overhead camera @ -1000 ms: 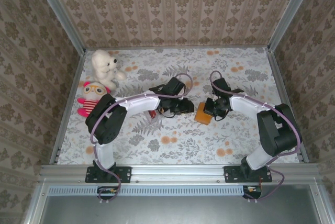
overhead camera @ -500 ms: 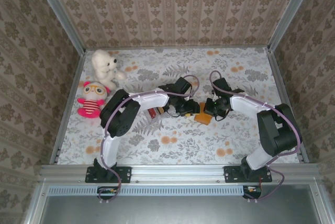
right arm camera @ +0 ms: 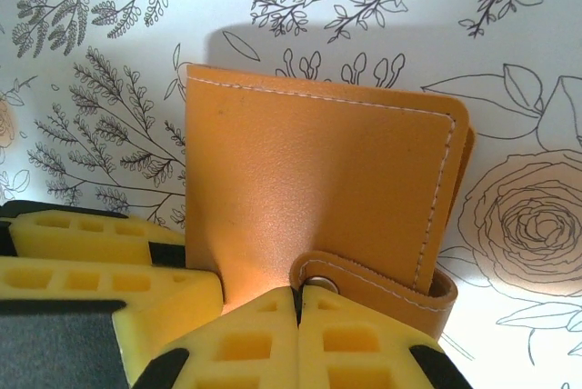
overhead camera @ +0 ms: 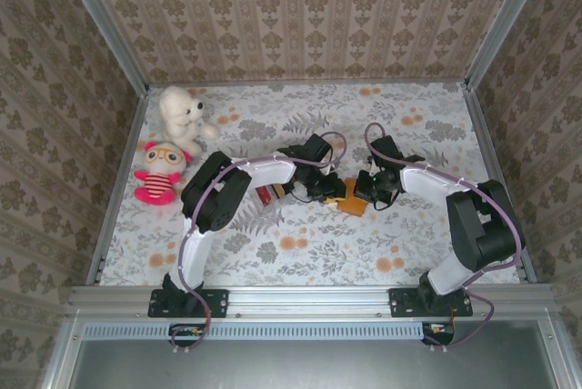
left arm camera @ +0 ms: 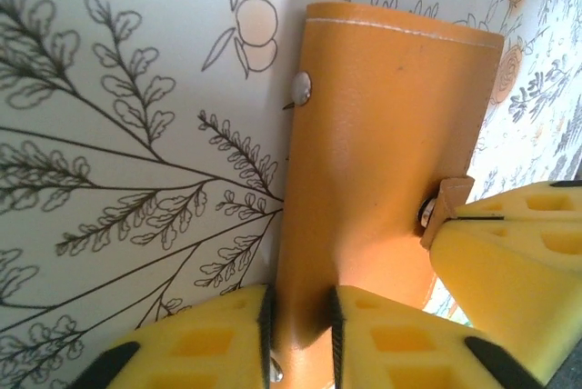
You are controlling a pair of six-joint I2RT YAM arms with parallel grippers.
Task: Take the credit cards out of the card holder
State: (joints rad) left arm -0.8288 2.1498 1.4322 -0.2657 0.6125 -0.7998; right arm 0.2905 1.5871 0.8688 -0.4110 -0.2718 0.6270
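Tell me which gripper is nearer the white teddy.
Left. The left gripper grips the card holder right of the teddy; the right gripper grips its far side, farther away.

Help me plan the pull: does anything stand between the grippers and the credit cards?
Yes: the card holder is folded shut, so its tan cover hides any cards. The left gripper pinches its edge, the right gripper its strap.
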